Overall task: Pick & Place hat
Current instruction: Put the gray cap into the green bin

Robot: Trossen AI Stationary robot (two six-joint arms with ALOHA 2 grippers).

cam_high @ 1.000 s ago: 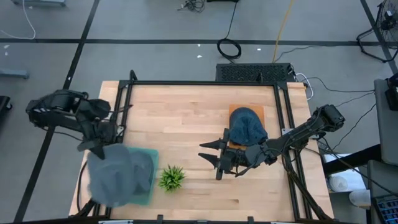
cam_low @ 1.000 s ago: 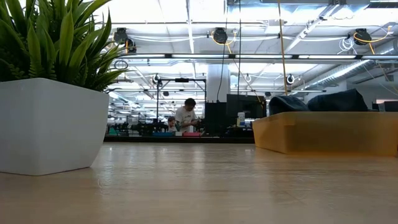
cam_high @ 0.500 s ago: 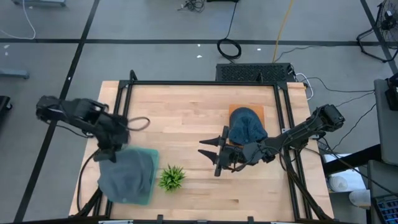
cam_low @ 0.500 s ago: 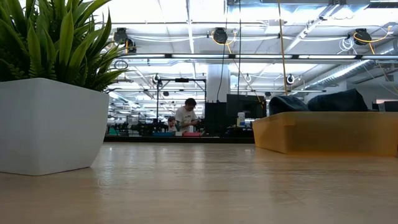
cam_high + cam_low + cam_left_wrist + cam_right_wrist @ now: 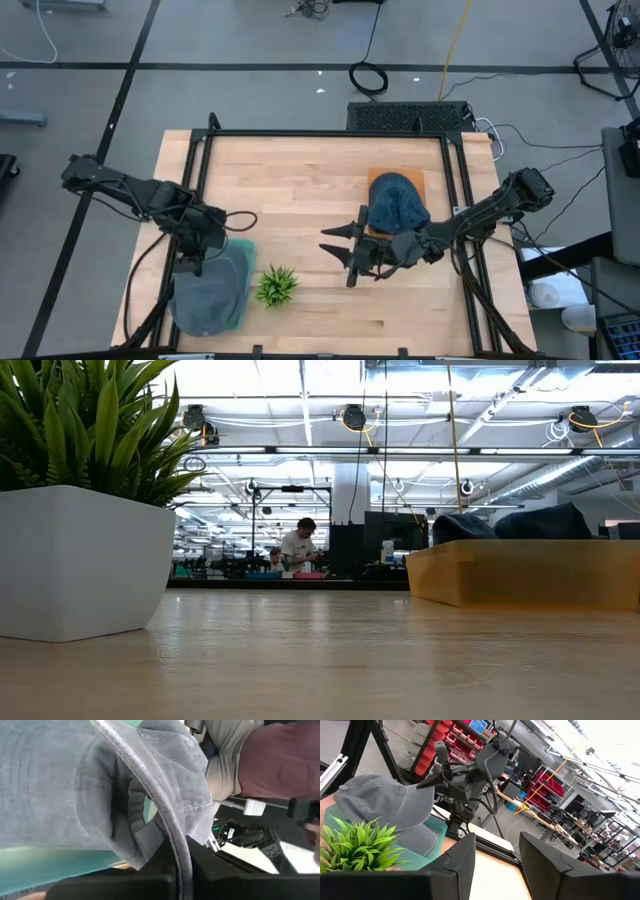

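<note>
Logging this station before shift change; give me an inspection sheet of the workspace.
Surface: wooden table, bare in the middle.
Job's things: grey hat on a teal tray; blue hat on an orange tray.
Clutter: potted plant beside the teal tray.
Grippers: left gripper at the grey hat; right gripper open, mid-table.
Cables: coiled cable on the floor.
Surroundings: people in the background.

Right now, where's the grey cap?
In the high view the grey fabric cap lies on the teal tray at the table's front-left corner, under the left gripper, beside the small green plant.
</note>
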